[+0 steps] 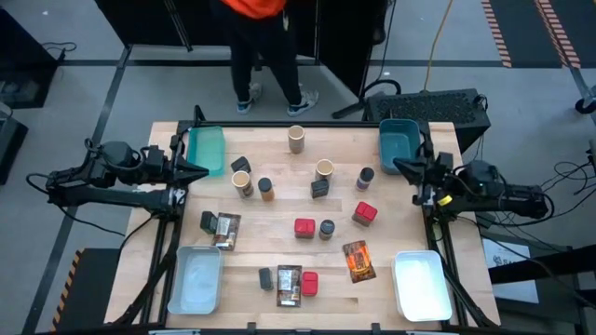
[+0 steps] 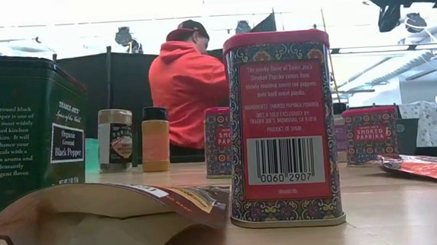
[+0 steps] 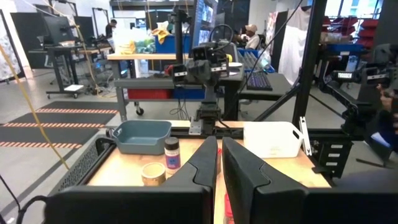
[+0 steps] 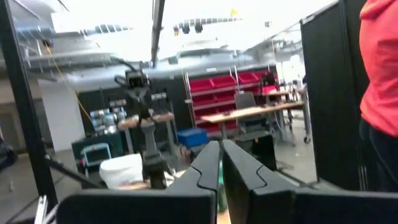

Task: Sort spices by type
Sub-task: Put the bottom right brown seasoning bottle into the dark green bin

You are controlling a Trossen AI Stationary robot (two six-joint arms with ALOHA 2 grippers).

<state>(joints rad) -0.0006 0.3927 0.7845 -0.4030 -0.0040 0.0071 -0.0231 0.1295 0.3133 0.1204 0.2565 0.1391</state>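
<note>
Several spices stand scattered on the wooden table: tan round cylinders [image 1: 324, 170], red tins [image 1: 304, 227], dark jars and tins [image 1: 327, 228], and flat printed packets [image 1: 358, 260] lying flat. In the low view a red paprika tin [image 2: 281, 126], a dark pepper tin [image 2: 25, 134] and a packet [image 2: 110, 213] are nearest. My left gripper [image 1: 200, 172] hangs shut at the table's left edge, pointing level across it, its fingers [image 3: 219, 162] holding nothing. My right gripper [image 1: 400, 166] is shut at the right edge, its fingers [image 4: 221, 165] also holding nothing.
Teal bins sit at the far left [image 1: 206, 149] and far right [image 1: 398, 141] corners, and clear-white bins at the near left [image 1: 196, 279] and near right [image 1: 421, 284]. A person in an orange-red top [image 1: 265, 37] stands beyond the far edge.
</note>
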